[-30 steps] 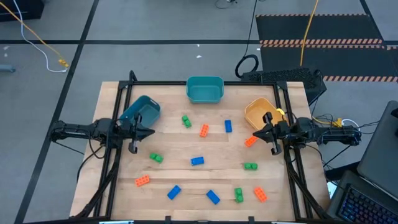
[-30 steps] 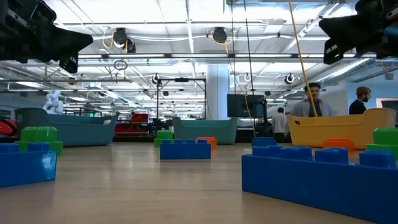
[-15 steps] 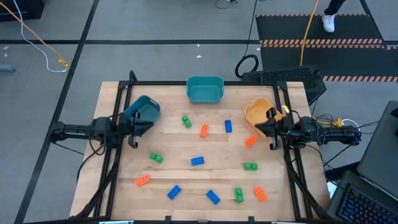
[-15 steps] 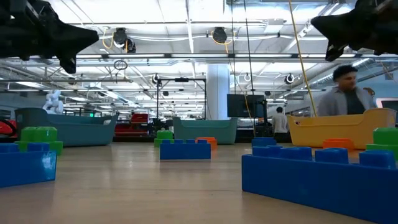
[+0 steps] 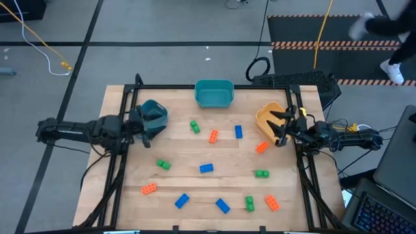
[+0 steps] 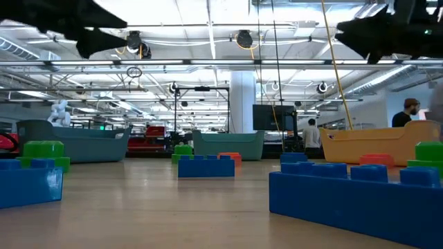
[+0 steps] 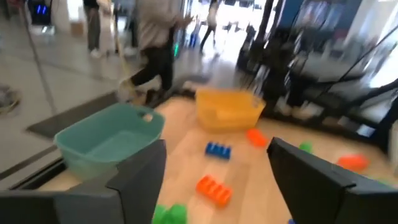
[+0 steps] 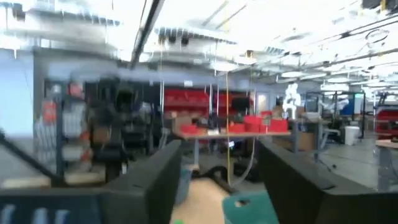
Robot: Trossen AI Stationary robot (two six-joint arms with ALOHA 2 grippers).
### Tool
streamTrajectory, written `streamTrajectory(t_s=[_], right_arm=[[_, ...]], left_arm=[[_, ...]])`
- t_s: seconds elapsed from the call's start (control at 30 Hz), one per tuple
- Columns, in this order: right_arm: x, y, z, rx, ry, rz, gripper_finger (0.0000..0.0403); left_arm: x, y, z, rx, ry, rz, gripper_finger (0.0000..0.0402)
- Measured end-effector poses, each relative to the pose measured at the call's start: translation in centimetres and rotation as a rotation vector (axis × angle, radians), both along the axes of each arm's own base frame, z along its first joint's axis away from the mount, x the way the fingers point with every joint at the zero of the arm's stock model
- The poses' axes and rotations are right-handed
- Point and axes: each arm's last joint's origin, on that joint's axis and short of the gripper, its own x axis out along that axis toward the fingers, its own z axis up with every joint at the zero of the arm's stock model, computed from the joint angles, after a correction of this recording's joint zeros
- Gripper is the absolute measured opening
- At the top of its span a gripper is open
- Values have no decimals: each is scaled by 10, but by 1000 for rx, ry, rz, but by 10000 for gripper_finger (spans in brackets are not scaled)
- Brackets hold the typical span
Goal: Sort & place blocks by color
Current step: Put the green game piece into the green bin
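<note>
Both tools spread, empty – left tool (image 5: 148, 123) over blue bin (image 5: 156, 110), right tool (image 5: 278, 125) over orange bin (image 5: 265, 116), high view shows blocks (image 5: 206, 168) scattered

You get even, bright overhead light; ceiling lamps (image 6: 243, 39) glare at 12 o'clock. Wrist views smeared by blur. Nearest brick (image 6: 360, 200) soft.

Both arms hang dark along the top edge, the left gripper (image 6: 104, 38) and the right gripper (image 6: 360, 34) high above the table (image 6: 208, 207). Well below them lie blue bricks (image 6: 206, 166) and green bricks (image 6: 43, 153), with bins (image 6: 228, 145) behind.
</note>
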Motion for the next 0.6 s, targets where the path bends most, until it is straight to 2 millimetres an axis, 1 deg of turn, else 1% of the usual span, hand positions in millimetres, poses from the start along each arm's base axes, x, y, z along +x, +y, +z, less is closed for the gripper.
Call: streamTrajectory(t_s=[0.03,0.1,0.17,0.2,0.33,0.37,0.43,0.5,0.6], right_arm=[[3,0,-2,-3,38,1,225],[7,0,12,-1,40,1,236],[15,0,22,0,96,-15,238],[20,0,27,3,140,-32,237],[42,-2,32,60,393,-102,231],[48,-2,33,82,447,-111,230],[57,-2,27,124,551,-153,230],[66,-2,21,134,631,-190,235],[75,-1,18,127,664,-232,250]], left_arm=[[7,0,5,6,46,13,294],[22,1,14,15,125,45,294],[38,3,22,2,191,78,289],[46,6,26,-12,224,96,285],[77,14,37,-31,375,146,265],[84,16,37,-25,439,147,261],[99,19,38,-32,552,121,254],[113,21,38,-73,654,93,250],[135,25,39,-146,749,60,250]])
